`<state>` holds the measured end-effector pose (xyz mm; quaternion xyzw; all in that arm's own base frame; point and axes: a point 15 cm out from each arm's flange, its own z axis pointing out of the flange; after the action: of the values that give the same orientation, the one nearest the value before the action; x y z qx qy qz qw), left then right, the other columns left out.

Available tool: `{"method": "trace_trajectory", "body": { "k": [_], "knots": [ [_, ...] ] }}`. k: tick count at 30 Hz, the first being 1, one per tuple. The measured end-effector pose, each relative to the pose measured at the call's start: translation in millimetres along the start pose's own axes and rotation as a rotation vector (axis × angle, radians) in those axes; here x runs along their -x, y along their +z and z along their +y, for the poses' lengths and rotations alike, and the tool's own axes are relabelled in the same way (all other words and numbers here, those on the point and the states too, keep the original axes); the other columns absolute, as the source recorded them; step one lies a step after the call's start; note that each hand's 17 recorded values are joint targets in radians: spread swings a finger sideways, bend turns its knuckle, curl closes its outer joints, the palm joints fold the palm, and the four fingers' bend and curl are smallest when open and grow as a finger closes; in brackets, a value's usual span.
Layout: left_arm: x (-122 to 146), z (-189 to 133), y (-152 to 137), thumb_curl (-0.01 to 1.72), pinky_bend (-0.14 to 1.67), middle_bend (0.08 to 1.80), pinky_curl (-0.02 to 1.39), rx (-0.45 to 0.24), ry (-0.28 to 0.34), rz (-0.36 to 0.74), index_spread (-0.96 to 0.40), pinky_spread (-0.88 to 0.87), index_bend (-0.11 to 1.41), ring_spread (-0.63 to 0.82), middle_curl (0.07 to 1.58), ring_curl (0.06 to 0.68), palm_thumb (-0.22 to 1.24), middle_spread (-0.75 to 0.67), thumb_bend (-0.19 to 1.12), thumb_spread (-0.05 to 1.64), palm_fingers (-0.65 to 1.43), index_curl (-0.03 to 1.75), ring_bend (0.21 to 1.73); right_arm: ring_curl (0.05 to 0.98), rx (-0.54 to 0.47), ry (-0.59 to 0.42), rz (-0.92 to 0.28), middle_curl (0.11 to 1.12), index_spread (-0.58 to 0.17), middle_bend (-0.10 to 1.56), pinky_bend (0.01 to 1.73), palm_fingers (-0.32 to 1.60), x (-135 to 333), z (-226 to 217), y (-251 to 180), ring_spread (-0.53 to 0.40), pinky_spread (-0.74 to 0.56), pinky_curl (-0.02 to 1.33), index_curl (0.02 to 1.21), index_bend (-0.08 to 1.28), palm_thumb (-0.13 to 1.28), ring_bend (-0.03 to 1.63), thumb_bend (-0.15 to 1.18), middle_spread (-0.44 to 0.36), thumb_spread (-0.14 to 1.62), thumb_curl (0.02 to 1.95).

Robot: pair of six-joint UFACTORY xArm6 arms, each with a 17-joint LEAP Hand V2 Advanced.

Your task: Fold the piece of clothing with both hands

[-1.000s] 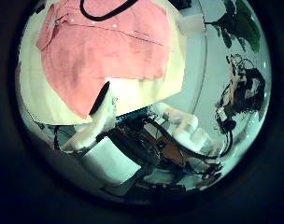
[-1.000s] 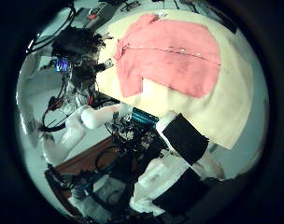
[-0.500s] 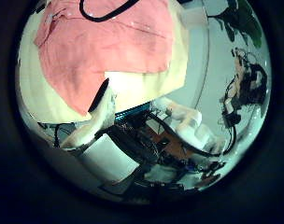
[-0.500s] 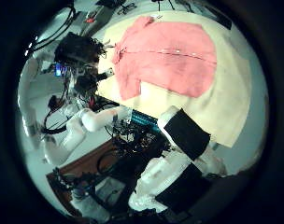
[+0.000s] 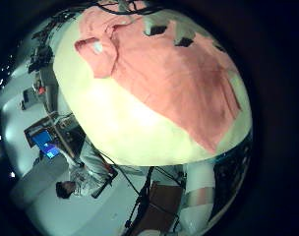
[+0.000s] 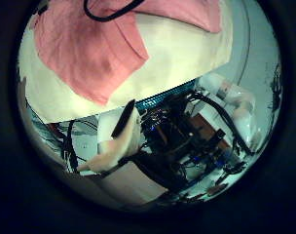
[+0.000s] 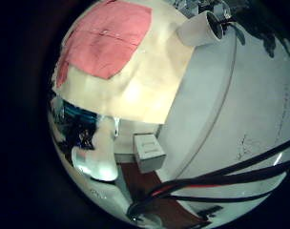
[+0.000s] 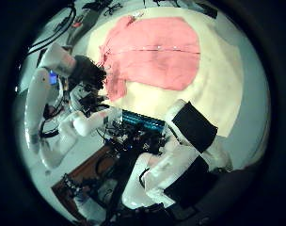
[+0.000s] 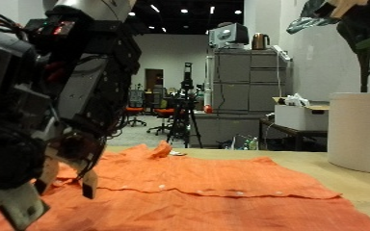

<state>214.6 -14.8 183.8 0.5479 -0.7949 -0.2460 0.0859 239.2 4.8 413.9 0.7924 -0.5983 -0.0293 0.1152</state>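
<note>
Cream cloth covers the counter [image 5: 120, 123], where the pink shirt [image 9: 198, 183] lies spread flat, ready for folding. Both robot hands hover above; the one beside it [image 9: 50, 106] looks released, gripping nothing.

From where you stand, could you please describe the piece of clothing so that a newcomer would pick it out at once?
Start at the table, whose top bears a pale cream mat. Spread flat on that mat lies the garment, a buttoned shirt with a collar. It is the only orange-pink cloth there, and neither robot hand is holding it.
</note>
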Motion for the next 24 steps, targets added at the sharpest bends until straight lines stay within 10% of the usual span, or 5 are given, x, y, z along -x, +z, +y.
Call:
{"method": "trace_trajectory", "body": {
  "k": [24],
  "knots": [
    [-2.2, -19.5, 51.7, 0.31, 0.3, 0.26, 0.32, 0.018, 0.016, -0.098, 0.14, 0.32, 0.17, 0.35, 0.36, 0.228, 0.21, 0.17, -0.03, 0.88, 0.14, 0.28, 0.51, 0.214, 0.01, 0.003, 0.002, 0.33, -0.342, 0.19, 0.19, 0.25, 0.7, 4.5, 0.1, 0.158, 0.27, 0.27, 0.37, 0.19, 0.67, 0.19, -0.01, -0.036, 1.4, 0.28]
  ]
}}
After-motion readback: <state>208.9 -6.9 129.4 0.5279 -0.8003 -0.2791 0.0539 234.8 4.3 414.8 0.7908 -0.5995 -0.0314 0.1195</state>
